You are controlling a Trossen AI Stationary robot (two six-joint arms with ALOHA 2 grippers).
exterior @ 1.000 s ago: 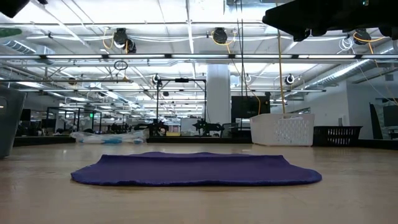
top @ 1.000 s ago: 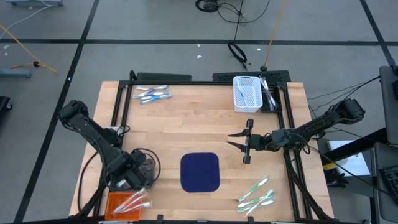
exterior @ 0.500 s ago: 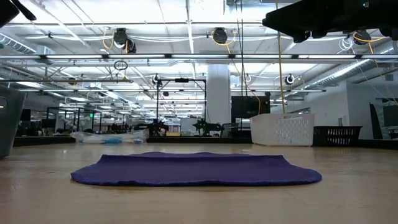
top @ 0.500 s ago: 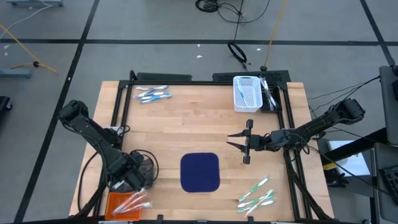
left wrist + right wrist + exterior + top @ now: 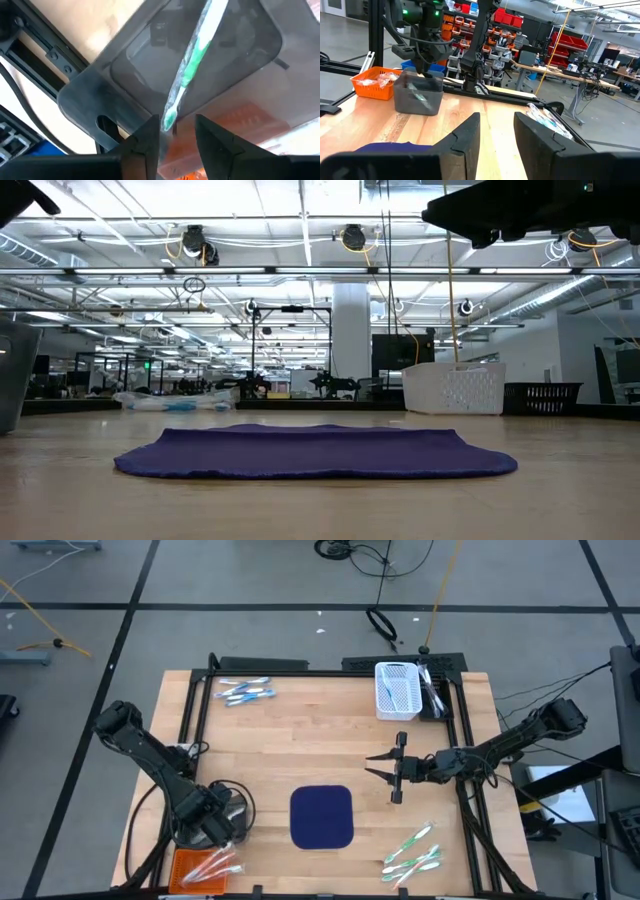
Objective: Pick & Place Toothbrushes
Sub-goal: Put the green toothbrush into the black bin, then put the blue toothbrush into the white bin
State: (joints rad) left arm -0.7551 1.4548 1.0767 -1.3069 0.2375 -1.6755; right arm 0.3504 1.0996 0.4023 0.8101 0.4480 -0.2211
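A green-and-white toothbrush (image 5: 192, 60) lies inside the grey bin (image 5: 150, 85) at the table's front-left corner, its end just ahead of the left gripper (image 5: 175, 137), whose jaws stand slightly apart right above the bin. Beside it sits the orange basket (image 5: 203, 866). The right gripper (image 5: 378, 766) hangs over mid-table, jaws partly open, beyond the navy mat (image 5: 322, 817).

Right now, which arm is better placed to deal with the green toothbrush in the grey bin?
Left. The left gripper is right over the grey bin, fingers open above the green toothbrush. The right gripper hangs across the table, open.
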